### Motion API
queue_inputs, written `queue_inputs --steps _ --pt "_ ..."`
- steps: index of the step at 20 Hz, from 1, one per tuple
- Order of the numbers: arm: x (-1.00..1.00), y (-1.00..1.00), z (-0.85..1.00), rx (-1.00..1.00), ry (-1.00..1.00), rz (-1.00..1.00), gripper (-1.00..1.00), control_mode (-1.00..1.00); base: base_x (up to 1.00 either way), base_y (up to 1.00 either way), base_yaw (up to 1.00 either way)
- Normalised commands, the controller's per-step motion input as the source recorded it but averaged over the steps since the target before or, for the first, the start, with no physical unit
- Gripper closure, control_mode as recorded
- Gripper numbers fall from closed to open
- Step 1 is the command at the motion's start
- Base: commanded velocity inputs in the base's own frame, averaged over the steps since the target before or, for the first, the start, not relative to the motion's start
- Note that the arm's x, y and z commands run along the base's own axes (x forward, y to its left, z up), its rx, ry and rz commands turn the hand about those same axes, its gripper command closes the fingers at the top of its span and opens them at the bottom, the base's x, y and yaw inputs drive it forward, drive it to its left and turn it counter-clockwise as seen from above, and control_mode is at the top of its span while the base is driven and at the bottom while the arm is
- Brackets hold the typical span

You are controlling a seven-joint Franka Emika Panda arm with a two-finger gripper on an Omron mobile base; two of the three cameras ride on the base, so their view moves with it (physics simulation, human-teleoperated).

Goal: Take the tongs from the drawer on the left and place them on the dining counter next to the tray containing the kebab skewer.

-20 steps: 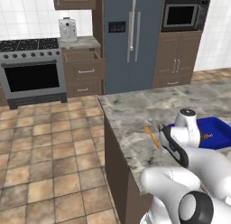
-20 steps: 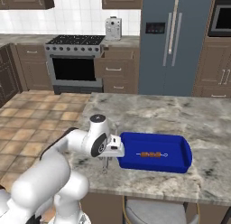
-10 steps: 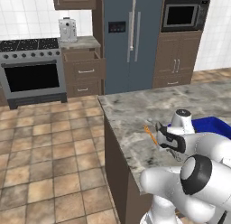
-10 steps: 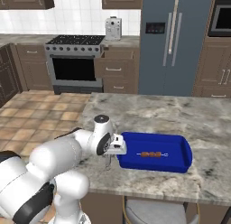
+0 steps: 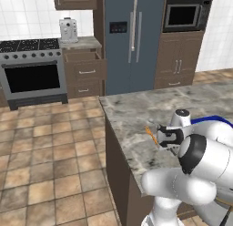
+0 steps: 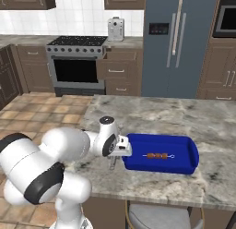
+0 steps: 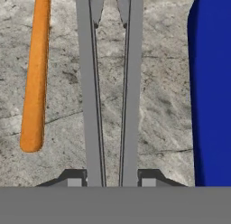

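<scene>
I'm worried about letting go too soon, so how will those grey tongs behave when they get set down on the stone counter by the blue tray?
The tongs look like thin rigid metal, probably light. Their two arms are squeezed between the end effector, so they may spring apart on release. Flat arms on the smooth dining counter likely won't roll, but could slide toward the tray.

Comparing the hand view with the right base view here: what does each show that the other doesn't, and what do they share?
Hand view: the tongs run between the hand's fingertips, and an orange stick-like thing lies beside them.

Right base view: the kebab skewer in the tray, plus the stove and fridge.

Both: the blue tray and the marbled dining counter.
</scene>
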Motion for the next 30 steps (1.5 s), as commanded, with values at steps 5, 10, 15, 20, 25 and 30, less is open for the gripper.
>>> queue_inputs --steps 5,10,15,20,25,30 --pt "-0.07 0.0 -0.06 0.0 0.0 0.0 -1.0 -1.0 0.0 0.0 0.0" --pt "-0.55 0.0 0.42 0.06 -0.07 -0.04 -1.0 -1.0 0.0 0.0 0.0" --pt "-0.81 0.05 1.0 0.02 -0.13 -0.03 -1.0 -1.0 0.0 0.0 0.0" --pt "-0.98 0.18 1.0 0.0 -0.13 0.0 -1.0 -1.0 0.0 0.0 0.0" --pt "-1.0 0.52 1.0 -0.01 -0.12 0.0 -1.0 -1.0 0.0 0.0 0.0" --pt "-1.0 0.93 0.83 -0.15 -0.4 0.0 -1.0 -1.0 0.0 0.0 0.0"
